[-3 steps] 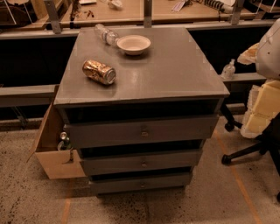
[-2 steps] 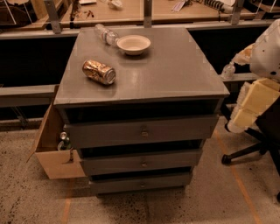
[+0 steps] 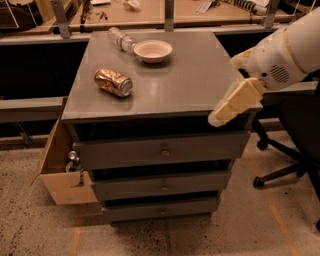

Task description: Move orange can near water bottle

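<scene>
The orange can lies on its side on the left part of the grey cabinet top, silver end facing front right. The water bottle lies on its side at the back of the top, just left of a cream bowl. My arm comes in from the right, and its cream end, the gripper, hangs over the cabinet's front right corner. It is far from the can and holds nothing that I can see.
The cabinet has three shut drawers below the top. An open cardboard box with bottles stands at its left side. An office chair stands at the right. A wooden desk runs behind.
My arm has swung in from the right edge, leftward, to the cabinet's front right corner. The can, bottle and bowl have not moved.
</scene>
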